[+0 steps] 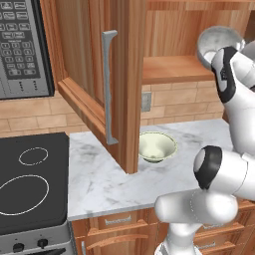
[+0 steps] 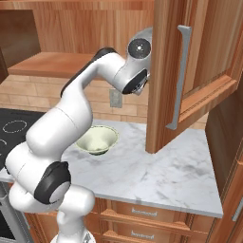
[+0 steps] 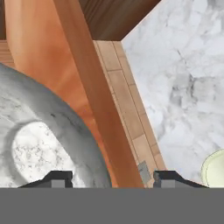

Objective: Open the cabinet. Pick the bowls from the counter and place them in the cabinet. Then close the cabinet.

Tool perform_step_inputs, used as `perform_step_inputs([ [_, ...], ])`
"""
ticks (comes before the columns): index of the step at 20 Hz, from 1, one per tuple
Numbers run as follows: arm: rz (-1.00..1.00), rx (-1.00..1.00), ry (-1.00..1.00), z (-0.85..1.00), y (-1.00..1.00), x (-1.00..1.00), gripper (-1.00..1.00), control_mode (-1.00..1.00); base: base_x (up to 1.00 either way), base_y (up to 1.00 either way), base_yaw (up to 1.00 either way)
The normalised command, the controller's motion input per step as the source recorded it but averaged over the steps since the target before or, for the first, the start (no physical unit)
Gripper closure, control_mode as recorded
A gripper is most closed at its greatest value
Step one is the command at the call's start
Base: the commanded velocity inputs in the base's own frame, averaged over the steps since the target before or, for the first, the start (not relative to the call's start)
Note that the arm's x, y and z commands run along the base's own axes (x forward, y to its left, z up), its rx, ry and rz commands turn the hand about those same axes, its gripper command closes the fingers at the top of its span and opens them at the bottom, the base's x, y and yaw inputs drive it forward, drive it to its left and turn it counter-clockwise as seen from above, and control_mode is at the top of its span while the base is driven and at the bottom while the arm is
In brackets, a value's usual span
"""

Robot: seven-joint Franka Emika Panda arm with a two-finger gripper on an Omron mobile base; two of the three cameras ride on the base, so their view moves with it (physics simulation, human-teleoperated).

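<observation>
The reddish-brown cabinet stands open, one door (image 1: pixel 84 60) with its silver bar handle (image 1: pixel 108 87) swung out over the counter (image 1: pixel 114 184). The grey-white speckled bowl (image 1: pixel 216 42) sits tilted at the level of the cabinet shelf (image 1: pixel 172 68), right at my hand. In the hand view my gripper (image 3: pixel 113 177) is open, its fingertips wide apart on either side of this bowl's rim (image 3: pixel 52 131). The cream-green bowl (image 1: pixel 157 146) (image 2: pixel 97 139) rests upright on the marble counter (image 2: pixel 175 175) below the shelf, beside the door's edge (image 2: pixel 163 71).
A grey microwave (image 1: pixel 22 47) hangs left of the cabinet above the black stove top (image 1: pixel 30 184). A second door (image 2: pixel 213 47) hangs open on the right. Small drawers (image 2: pixel 142 211) line the counter front. A wall outlet (image 1: pixel 146 101) sits on the brick backsplash.
</observation>
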Motion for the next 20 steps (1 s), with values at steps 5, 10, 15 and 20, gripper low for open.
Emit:
perform_step_inputs([
  [5,0.0,-0.02,-0.42,0.44,0.07,0.0,-1.0,-1.0,0.0,0.0,0.0],
  [10,0.01,-0.05,-0.58,0.51,0.24,-0.02,-1.0,-1.0,0.0,0.0,0.0],
  [15,0.01,-0.02,-0.56,0.49,0.25,-0.08,-1.0,-1.0,0.0,0.0,0.0],
  [20,0.0,0.06,-0.07,-0.14,0.07,-0.51,-1.0,-1.0,0.0,0.0,0.0],
])
